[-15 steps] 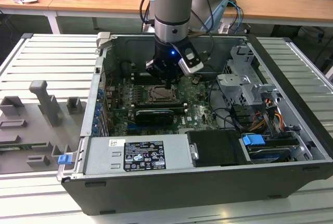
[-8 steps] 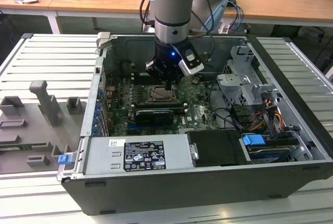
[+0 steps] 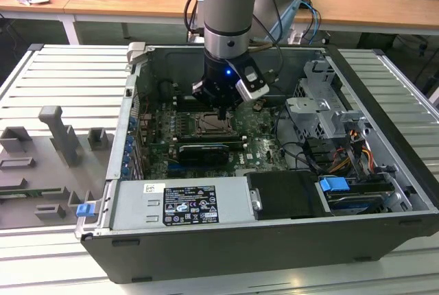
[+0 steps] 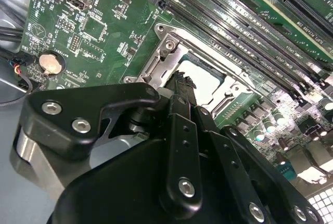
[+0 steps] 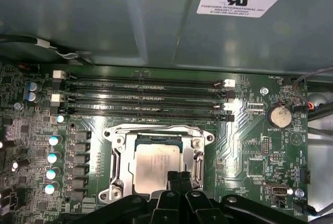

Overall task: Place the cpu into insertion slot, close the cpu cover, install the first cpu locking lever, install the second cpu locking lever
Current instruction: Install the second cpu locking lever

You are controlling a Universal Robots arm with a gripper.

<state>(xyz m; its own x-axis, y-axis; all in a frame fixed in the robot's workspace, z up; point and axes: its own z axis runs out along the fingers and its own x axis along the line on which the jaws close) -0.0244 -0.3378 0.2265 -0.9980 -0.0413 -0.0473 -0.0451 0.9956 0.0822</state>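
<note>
Chip: the flat square silvery-grey cpu lay seated in the silver-rimmed square insertion slot.
Cover: the thin silver cpu cover framed it.
Fingers: black gripper fingers pressed together, tips directly over the chip's near edge.

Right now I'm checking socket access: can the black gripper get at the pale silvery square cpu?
Probably yes: the black gripper hangs right above the pale silvery square cpu, its fingertips by the chip's edge, nothing between them.

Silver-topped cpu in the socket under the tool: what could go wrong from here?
1. The black tool sits right at the square silvery-grey cpu; a sideways nudge could shift it in the silver-rimmed insertion slot.
2. The long black memory slots run close beside the slot, so a wide swing might strike them.
</note>
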